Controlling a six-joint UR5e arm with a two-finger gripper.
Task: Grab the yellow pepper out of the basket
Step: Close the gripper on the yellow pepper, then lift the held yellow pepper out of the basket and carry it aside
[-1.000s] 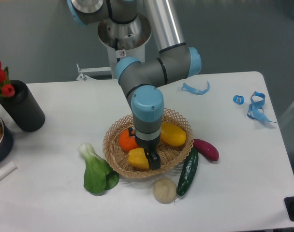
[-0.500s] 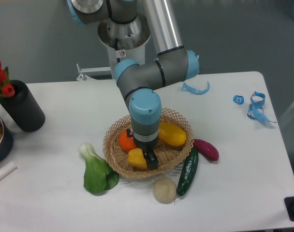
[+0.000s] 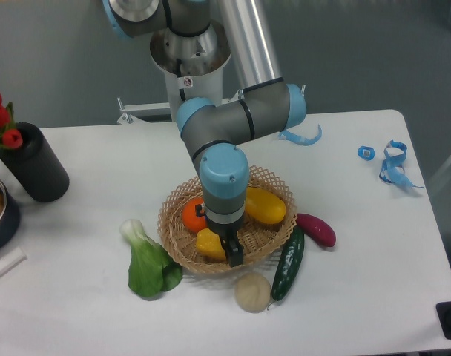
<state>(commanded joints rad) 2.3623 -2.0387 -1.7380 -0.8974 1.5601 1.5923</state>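
Since a second ago we see the wrist and gripper [image 3: 227,252] have barely moved, and the yellow pepper [image 3: 210,243] sits where it was before. The pepper is still at the front of the basket [image 3: 277,182], low against the weave or just off it — we cannot tell which from this angle. The gripper comes down from above, its dark fingers [image 3: 234,254] pressed against the pepper's right side; one finger shows, the other is hidden behind the fruit and the wrist, so we cannot tell for certain how tightly the jaws are closed, only that they sit right at the pepper.

Behind the pepper to the left lies the orange [image 3: 193,214], touching it or nearly so, and to the right of the wrist the long yellow fruit [image 3: 265,205] rests inside the basket. On the table [image 3: 359,245] around the basket we see a bok choy [image 3: 147,263] to the left, a pale round bulb [image 3: 253,291] at the front, a cucumber [image 3: 288,263] leaning along the basket's right front edge, and a purple eggplant [image 3: 317,229] just beyond it. A black vase [image 3: 34,163] holding red tulips [image 3: 0,119] stands far left — blue straps [image 3: 393,165] lie far right.
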